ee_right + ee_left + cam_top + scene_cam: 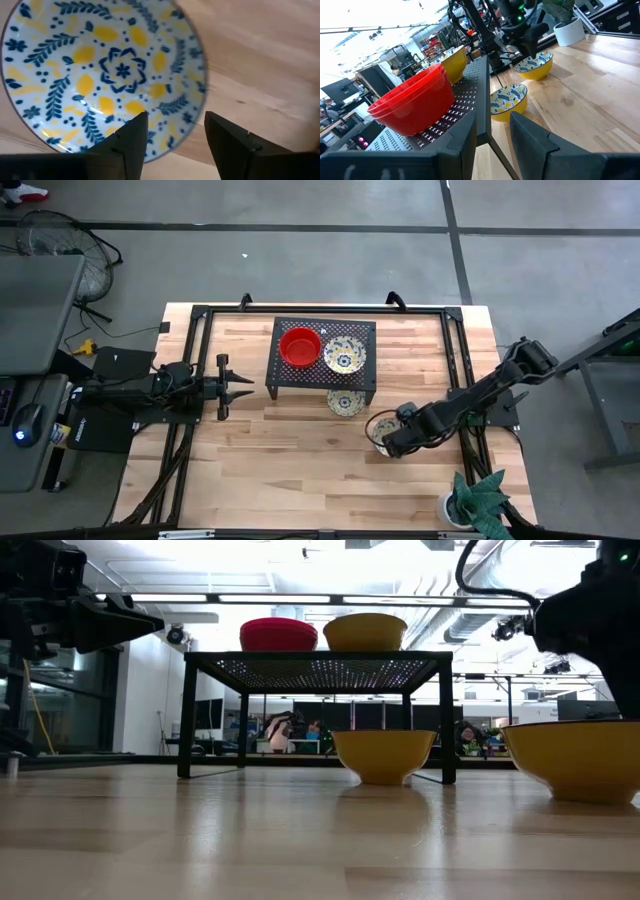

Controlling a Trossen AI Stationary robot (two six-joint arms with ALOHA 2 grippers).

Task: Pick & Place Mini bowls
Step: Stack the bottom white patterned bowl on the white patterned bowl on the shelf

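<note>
A stack of glossy red mini bowls (299,346) (412,105) and one floral bowl (345,355) with a yellow outside (365,632) stand on a black perforated stand. A second floral bowl (345,402) (383,755) sits on the table by the stand's near side. A third floral bowl (380,426) (100,75) (580,760) sits on the table farther right. My right gripper (390,442) (175,135) is open over it, pointing down, one finger over the inside and one beyond the rim. My left gripper (228,385) (495,140) waits open, left of the stand. My right gripper stands open astride the third floral bowl's rim (192,107), coming from above and pointing down. I cannot tell whether either finger touches the bowl. The bowl rests on the table on its base.
The black perforated stand (322,376) fills the table's middle, toward the far edge. Black frame rails (460,350) run along the table's sides. A potted plant (475,500) stands at the near right corner. Bare wood lies near the front edge, left of the right arm.
</note>
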